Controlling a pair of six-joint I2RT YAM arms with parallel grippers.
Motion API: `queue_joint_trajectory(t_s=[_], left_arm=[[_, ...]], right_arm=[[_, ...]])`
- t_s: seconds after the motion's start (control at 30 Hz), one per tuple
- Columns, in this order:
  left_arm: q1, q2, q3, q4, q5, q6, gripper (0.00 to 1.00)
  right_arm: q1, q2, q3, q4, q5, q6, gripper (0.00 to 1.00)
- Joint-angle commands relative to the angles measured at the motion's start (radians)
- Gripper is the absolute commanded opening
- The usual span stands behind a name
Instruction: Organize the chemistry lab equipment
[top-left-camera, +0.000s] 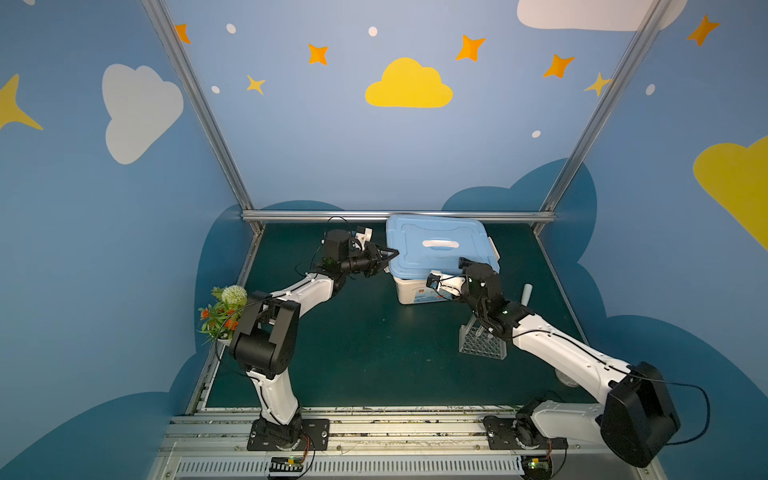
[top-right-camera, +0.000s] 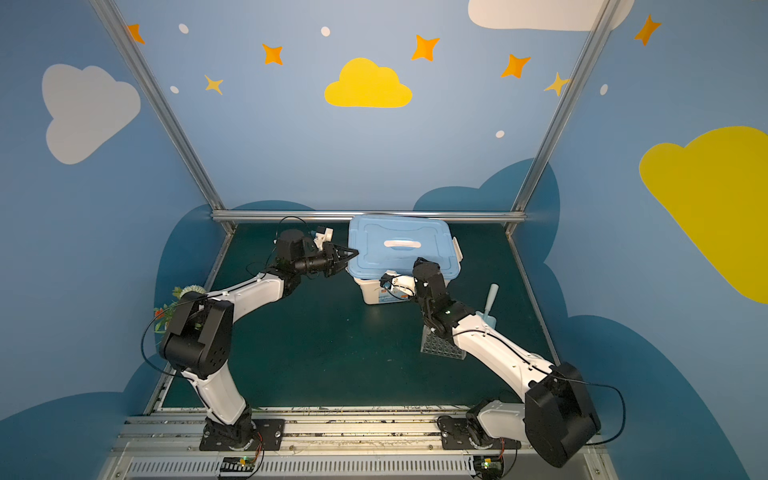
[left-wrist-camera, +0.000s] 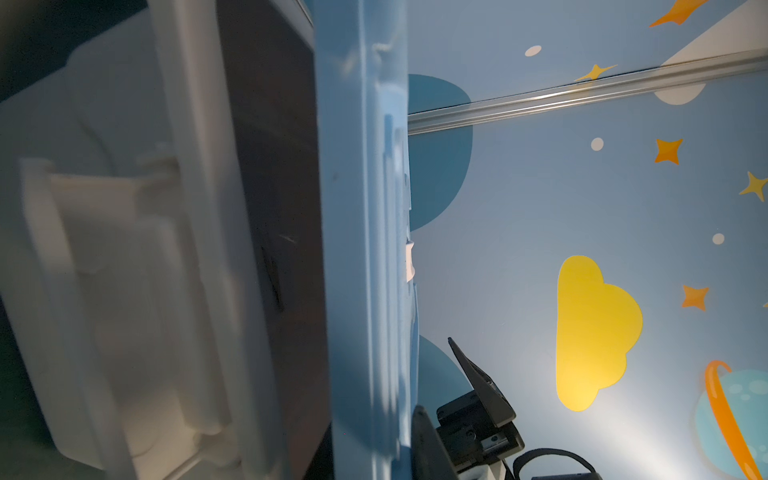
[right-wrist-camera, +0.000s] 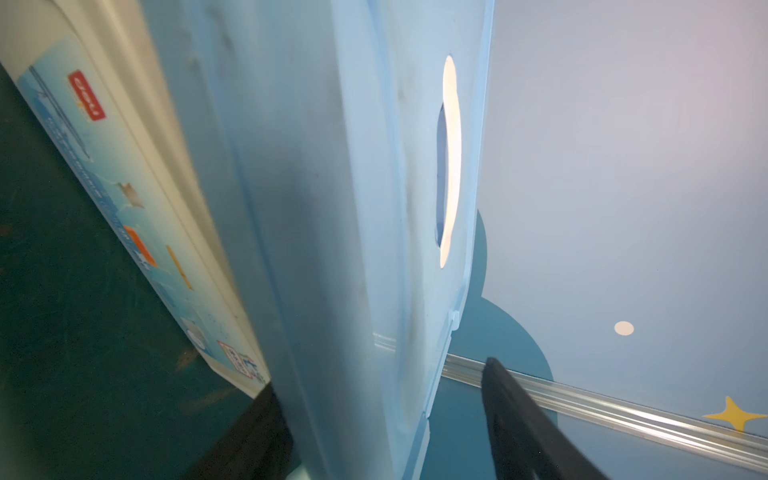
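A white storage box (top-left-camera: 415, 291) (top-right-camera: 374, 291) stands at the back of the table under a light-blue lid (top-left-camera: 415, 257) (top-right-camera: 374, 257). My left gripper (top-left-camera: 392, 252) (top-right-camera: 353, 252) is shut on the lid's left edge. The left wrist view shows the lid (left-wrist-camera: 361, 208) raised off the box rim (left-wrist-camera: 199, 208) with a dark gap between them. My right gripper (top-left-camera: 461, 262) (top-right-camera: 417, 262) is open, its fingers straddling the lid's near edge (right-wrist-camera: 332, 208) without pressing on it. A clear holed rack (top-left-camera: 482, 345) (top-right-camera: 440, 347) stands in front of the box's right end, and an upright white pestle (top-left-camera: 527, 295) (top-right-camera: 492, 297) stands right of the box.
A potted flower plant (top-left-camera: 220, 311) (top-right-camera: 166, 313) sits at the table's left edge behind my left arm. A small light-blue thing (top-right-camera: 489, 319) stands at the pestle's foot. A round pale object (top-left-camera: 567, 379) is half hidden by my right arm. The aluminium rail (top-left-camera: 395, 215) borders the back.
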Motion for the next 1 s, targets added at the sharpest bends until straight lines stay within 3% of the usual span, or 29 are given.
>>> queue_joint_trajectory(t_s=[0.0,0.67,0.97], left_arm=[[-0.006,-0.027,-0.014,0.018,-0.022,0.041,0.25],[-0.030,-0.053,-0.040,-0.057,-0.068,0.112,0.27],[-0.031,-0.045,-0.032,-0.082,-0.080,0.131,0.36]], right_arm=[[-0.019,-0.004,0.030,-0.057,-0.008,0.040,0.69],[-0.075,0.007,0.061,-0.134,-0.050,0.102,0.69],[-0.091,0.022,0.080,-0.154,-0.063,0.118,0.69]])
